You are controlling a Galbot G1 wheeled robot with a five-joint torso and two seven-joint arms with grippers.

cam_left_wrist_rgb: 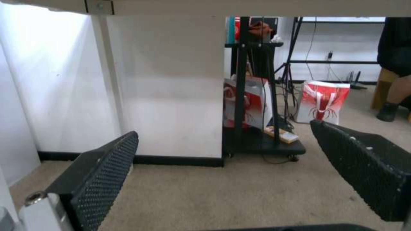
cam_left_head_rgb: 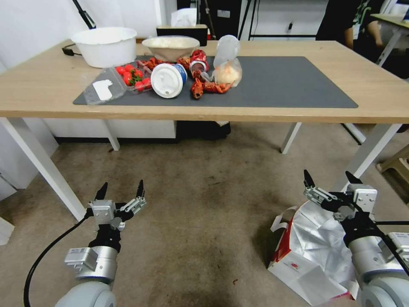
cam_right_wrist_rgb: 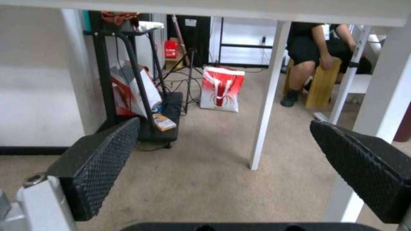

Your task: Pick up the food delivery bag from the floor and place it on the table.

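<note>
The food delivery bag [cam_left_head_rgb: 311, 247] sits on the floor [cam_left_head_rgb: 204, 200] at the lower right, white with a red side panel, its crinkly silver lining facing up and a white strap at its left edge. My right gripper [cam_left_head_rgb: 329, 175] hangs open above the bag's far side, and the arm covers the bag's right part. Over bare floor at the lower left, my left gripper [cam_left_head_rgb: 122, 187] is open and holds nothing. Both point towards the table [cam_left_head_rgb: 42, 94], whose dark grey mat [cam_left_head_rgb: 298, 85] is bare on its right half. The wrist views show each gripper [cam_left_wrist_rgb: 222, 150] [cam_right_wrist_rgb: 224, 144] with its jaws wide apart.
On and beside the mat's left half lie a white bowl [cam_left_head_rgb: 105, 46], a beige bowl [cam_left_head_rgb: 170, 46], a box of tomatoes [cam_left_head_rgb: 123, 79], a lidded cup [cam_left_head_rgb: 168, 80], crawfish [cam_left_head_rgb: 208, 87] and a clear food bag [cam_left_head_rgb: 228, 72]. White table legs [cam_left_head_rgb: 42, 166] [cam_left_head_rgb: 366, 153] flank the floor space. A black cart [cam_right_wrist_rgb: 141, 106] and a red-and-white paper bag [cam_right_wrist_rgb: 222, 93] stand beyond.
</note>
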